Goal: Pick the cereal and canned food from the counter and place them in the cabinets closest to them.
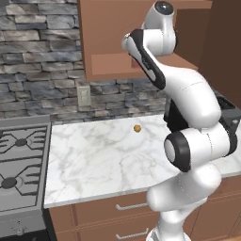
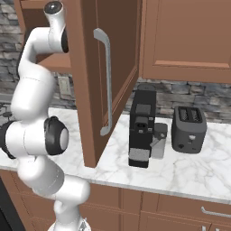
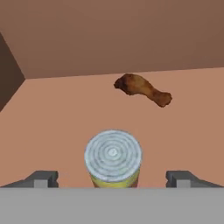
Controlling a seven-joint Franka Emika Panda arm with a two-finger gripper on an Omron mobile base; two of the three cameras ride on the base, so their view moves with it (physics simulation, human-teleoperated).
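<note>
canned food (image 3: 113,158) is seen standing upright on the cabinet shelf (image 3: 52,127), near its front edge, placed there so it sits stable. the fingers (image 3: 41,178) are spread wide either side of it, released, not touching. a chicken drumstick (image 3: 142,89) lies further back on the shelf. a small brown item (image 1: 137,128) is left mid worktop (image 1: 94,160). cabinet door (image 2: 97,76) is swung open for access.

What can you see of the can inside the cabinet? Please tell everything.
The can stands upright on the brown wooden cabinet shelf. Its grey metal lid has ringed ridges, and a yellow label shows below. It sits between the open gripper's fingertips, with a gap on each side. A chicken drumstick lies behind it, apart.
</note>
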